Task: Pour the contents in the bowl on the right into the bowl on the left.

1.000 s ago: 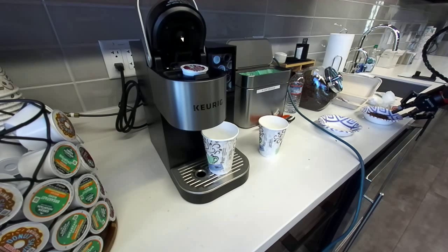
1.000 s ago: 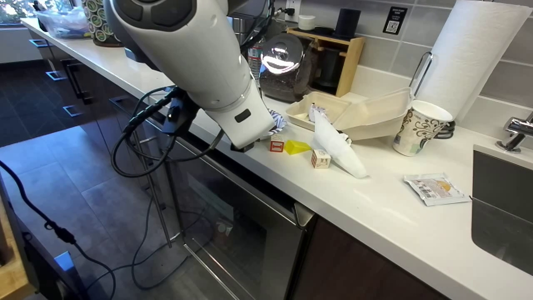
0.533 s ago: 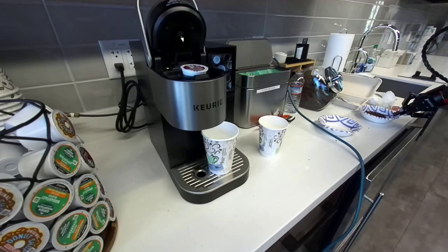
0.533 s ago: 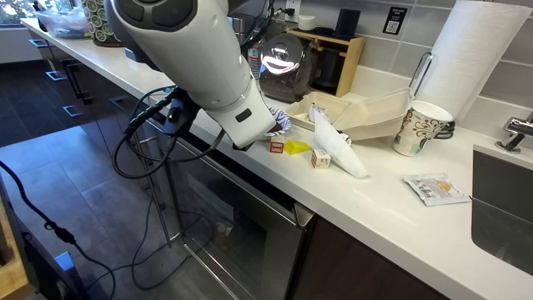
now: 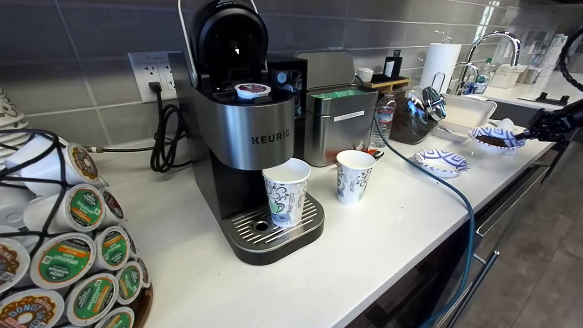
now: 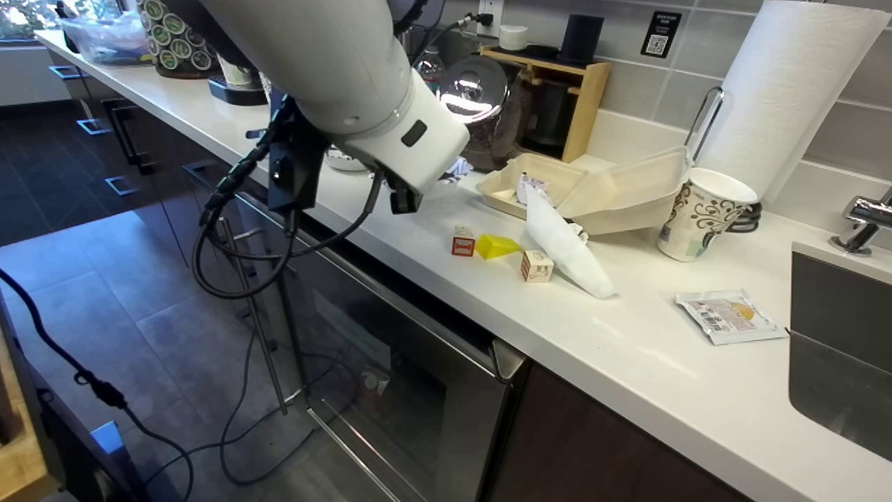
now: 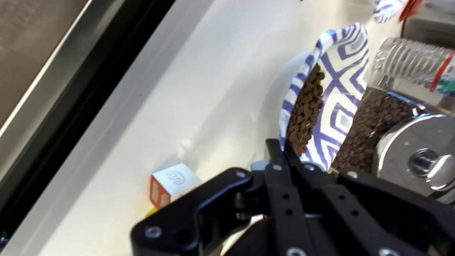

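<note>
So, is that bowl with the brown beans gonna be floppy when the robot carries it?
The bowl probably bends a bit, since it looks thin, like paper. It might droop or twist, because the gripper pinches only one edge. The brown beans could slide, as they lie loose inside.

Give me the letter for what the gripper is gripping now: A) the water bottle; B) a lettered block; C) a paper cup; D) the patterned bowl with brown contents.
D, since in the wrist view the gripper pinches the rim of the patterned bowl, with the brown contents inside it.
</note>
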`<action>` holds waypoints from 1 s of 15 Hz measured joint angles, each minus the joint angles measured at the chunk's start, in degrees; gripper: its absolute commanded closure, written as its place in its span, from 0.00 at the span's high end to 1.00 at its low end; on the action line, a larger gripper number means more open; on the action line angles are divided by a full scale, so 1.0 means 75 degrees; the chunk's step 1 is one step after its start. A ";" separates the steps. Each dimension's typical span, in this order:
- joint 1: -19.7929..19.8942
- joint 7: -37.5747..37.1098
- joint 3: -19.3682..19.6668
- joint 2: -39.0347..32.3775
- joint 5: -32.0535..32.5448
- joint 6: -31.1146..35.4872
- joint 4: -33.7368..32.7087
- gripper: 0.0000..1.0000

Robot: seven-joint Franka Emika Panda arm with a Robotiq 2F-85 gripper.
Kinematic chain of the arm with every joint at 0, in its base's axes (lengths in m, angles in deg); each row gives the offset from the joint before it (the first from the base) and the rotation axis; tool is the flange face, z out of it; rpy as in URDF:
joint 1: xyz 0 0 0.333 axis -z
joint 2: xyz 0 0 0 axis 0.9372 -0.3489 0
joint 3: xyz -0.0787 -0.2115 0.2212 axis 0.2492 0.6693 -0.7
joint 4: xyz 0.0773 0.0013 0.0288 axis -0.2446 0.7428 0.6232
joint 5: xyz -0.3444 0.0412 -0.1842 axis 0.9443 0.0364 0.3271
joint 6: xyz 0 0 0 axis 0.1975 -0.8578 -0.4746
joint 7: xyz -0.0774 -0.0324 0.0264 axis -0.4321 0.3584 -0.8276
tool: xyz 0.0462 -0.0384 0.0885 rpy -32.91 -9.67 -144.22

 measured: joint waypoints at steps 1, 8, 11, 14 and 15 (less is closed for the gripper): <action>-0.0001 0.0071 0.0037 0.0172 0.0204 -0.0320 0.0072 0.01; -0.0456 0.0124 0.0160 0.1429 0.2295 -0.0665 0.0916 0.01; -0.0865 -0.0213 0.0116 0.2209 0.3344 -0.0346 0.1415 0.03; -0.0957 -0.0299 0.0122 0.2355 0.3408 -0.0346 0.1451 0.01; -0.0945 -0.0292 0.0148 0.2304 0.3407 -0.0346 0.1435 0.01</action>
